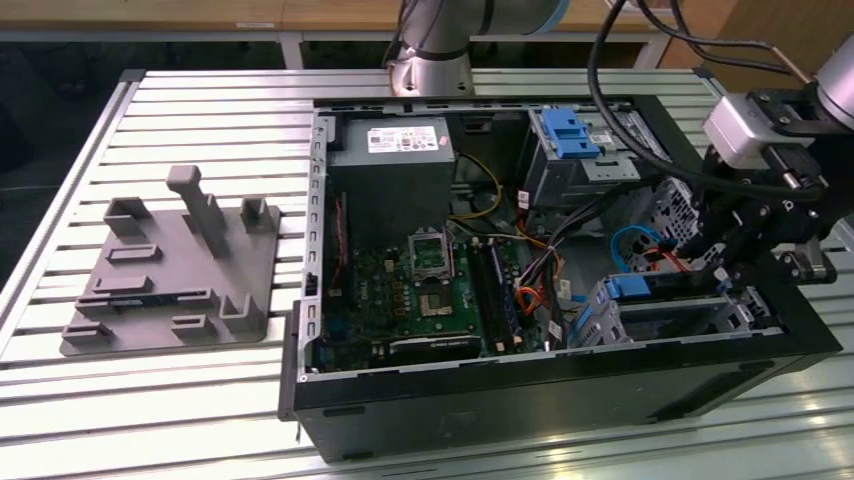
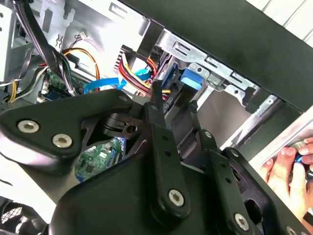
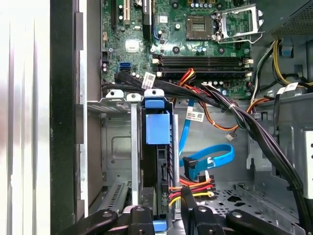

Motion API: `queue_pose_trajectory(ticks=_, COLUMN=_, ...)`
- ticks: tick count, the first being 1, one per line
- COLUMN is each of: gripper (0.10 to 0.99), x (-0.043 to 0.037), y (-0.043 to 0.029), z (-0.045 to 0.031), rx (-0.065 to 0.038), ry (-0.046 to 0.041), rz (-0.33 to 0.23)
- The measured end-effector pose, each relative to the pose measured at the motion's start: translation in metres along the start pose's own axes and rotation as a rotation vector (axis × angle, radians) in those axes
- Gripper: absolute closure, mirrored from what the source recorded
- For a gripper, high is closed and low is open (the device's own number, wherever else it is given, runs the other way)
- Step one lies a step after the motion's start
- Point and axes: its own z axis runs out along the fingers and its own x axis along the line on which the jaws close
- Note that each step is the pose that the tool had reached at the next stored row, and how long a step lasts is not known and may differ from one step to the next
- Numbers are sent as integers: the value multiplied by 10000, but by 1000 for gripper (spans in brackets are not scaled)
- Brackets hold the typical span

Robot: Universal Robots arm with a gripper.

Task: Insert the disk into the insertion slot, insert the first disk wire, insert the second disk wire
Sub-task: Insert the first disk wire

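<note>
The disk (image 3: pixel 157 128), in its bright blue carrier, stands on edge inside the insertion slot (image 3: pixel 133 147) of grey sheet metal. In the exterior view the disk (image 1: pixel 667 290) lies in the bay (image 1: pixel 747 312) at the case's near corner, on the exterior view's right. My gripper (image 3: pixel 164 215) straddles the disk's outer end, one finger on each side, part open. The second wrist view shows the gripper (image 2: pixel 174 104) just behind the blue carrier tab (image 2: pixel 190 78). A red, yellow and black wire bundle (image 3: pixel 195 187) and a blue flat cable (image 3: pixel 212 157) lie loose beside the slot.
The open computer case holds a motherboard (image 1: pixel 427 290), a power supply (image 1: pixel 394 165) and a taller grey cage with a blue latch (image 1: pixel 574 140). A grey fixture (image 1: pixel 174 270) sits on the slatted table at the exterior view's left. A person's hand (image 2: pixel 288 169) rests outside the case wall.
</note>
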Motion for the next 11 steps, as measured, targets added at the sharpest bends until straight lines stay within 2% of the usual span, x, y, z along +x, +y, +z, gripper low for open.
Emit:
queue_pose_trajectory(ticks=7, gripper=729, x=-7, y=5, z=-110, rx=0, ry=1, rz=5)
queue_pose_trajectory(ticks=11, gripper=729, x=-7, y=-13, z=-120, rx=-4, ry=-9, rz=4)
